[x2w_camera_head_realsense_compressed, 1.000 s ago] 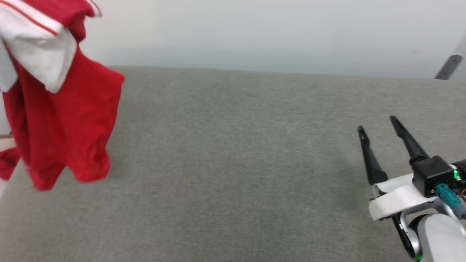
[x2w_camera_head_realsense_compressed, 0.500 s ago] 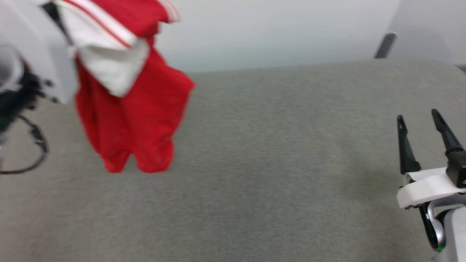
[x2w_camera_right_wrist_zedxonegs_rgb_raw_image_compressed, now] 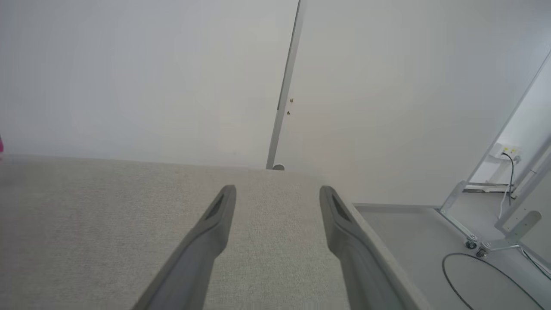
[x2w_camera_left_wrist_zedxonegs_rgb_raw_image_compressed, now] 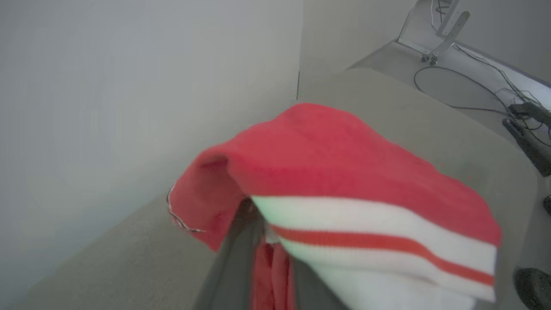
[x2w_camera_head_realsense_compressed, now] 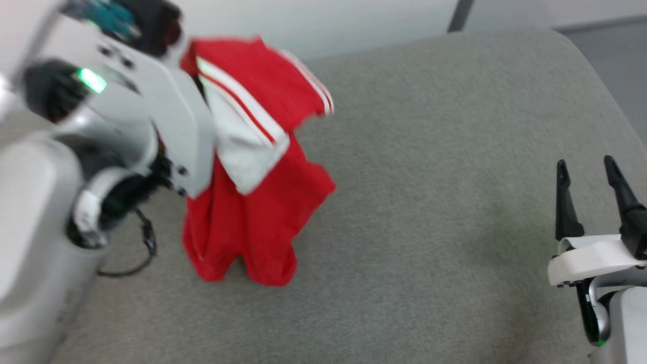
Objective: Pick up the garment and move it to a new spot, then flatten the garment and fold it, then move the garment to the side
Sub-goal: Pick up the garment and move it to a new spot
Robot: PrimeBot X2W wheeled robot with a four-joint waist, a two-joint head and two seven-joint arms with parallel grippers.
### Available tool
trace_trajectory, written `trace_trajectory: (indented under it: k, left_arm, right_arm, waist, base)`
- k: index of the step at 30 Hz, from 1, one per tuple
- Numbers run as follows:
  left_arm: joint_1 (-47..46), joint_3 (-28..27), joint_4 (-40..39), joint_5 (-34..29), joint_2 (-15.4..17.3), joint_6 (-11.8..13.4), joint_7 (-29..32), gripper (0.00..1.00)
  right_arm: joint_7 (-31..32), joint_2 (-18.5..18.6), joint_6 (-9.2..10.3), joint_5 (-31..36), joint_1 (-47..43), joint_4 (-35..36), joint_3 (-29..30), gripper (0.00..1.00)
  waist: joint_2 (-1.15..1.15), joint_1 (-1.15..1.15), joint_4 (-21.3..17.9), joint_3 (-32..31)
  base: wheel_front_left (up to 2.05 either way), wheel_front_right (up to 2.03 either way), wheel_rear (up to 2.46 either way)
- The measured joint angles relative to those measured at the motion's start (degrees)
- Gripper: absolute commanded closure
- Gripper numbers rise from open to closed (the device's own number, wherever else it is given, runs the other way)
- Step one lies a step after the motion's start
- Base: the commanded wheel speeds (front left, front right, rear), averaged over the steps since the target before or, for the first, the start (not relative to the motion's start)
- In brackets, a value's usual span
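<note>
Garment (x2w_camera_head_realsense_compressed: 252, 212): bunched, hanging from left hand; long axis vertical, striped white sleeve up, red hem down, over worktop (x2w_camera_head_realsense_compressed: 429, 227) well in from its left edge.
Left hand (x2w_camera_left_wrist_zedxonegs_rgb_raw_image_compressed: 269, 241): clenched on garment.
Right hand (x2w_camera_head_realsense_compressed: 585, 163): released, near right edge.
Change: camera swung; garment hung at left edge, now further inboard.

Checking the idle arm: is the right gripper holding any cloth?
No, the right gripper stands open above the grey surface with nothing between its jaws.
</note>
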State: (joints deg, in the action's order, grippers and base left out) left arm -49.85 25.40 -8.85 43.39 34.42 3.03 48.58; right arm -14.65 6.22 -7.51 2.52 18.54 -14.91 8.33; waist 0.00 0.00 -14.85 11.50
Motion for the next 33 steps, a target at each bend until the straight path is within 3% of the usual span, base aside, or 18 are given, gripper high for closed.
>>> trace_trajectory:
  k: [10,18,21,22,24,25,28,33]
  left_arm:
    - [5.88,4.61,9.47,0.91,-1.93,-2.23,-1.22,1.00]
    - [6.38,7.01,16.94,1.49,-4.12,-4.81,-1.71,0.97]
    - [5.80,7.83,19.29,1.49,-5.09,-5.75,-1.86,0.76]
    - [5.45,8.02,19.75,1.56,-5.48,-6.21,-1.96,0.58]
    - [4.70,8.25,20.57,2.01,-6.13,-6.87,-2.31,0.50]
    - [4.42,8.28,20.82,2.05,-6.31,-7.14,-2.70,0.28]
    - [3.85,8.34,20.93,2.52,-6.59,-7.66,-3.24,0.00]
    - [3.80,7.94,19.61,2.99,-6.55,-8.15,-5.10,0.00]
  right_arm:
    - [-0.32,-1.88,0.00,-0.56,1.55,-1.63,-1.31,0.00]
    - [-0.32,-2.58,0.00,-0.89,2.04,-1.48,-2.32,0.00]
    - [-0.33,-2.59,0.00,-0.85,2.35,-1.48,-2.64,0.00]
    - [-0.32,-2.58,0.00,-0.83,2.54,-1.51,-2.81,0.00]
    - [-0.33,-2.38,0.00,-0.65,2.74,-1.65,-3.04,0.00]
    - [-0.33,-2.19,0.00,-0.60,2.77,-1.81,-3.19,0.00]
    - [-0.34,-1.57,0.00,-0.41,2.71,-2.10,-3.49,0.00]
    - [-0.42,-0.49,0.00,-0.18,1.97,-2.34,-3.94,0.00]
  waist:
    - [0.00,0.00,-3.56,4.35]
    - [0.00,0.00,-3.53,5.96]
    - [0.00,0.00,-2.68,5.96]
    - [0.00,0.00,-2.37,5.88]
    - [0.00,0.00,-1.74,5.55]
    - [0.00,0.00,-1.46,5.28]
    - [0.00,0.00,-0.55,4.26]
    - [0.00,0.00,1.34,2.22]
  base:
    - [0.00,0.00,0.00]
    - [0.00,0.00,0.00]
    - [0.00,0.00,0.00]
    - [0.00,0.00,0.00]
    - [0.00,0.00,0.00]
    - [0.00,0.00,0.00]
    - [0.00,0.00,0.00]
    - [0.00,0.00,0.00]
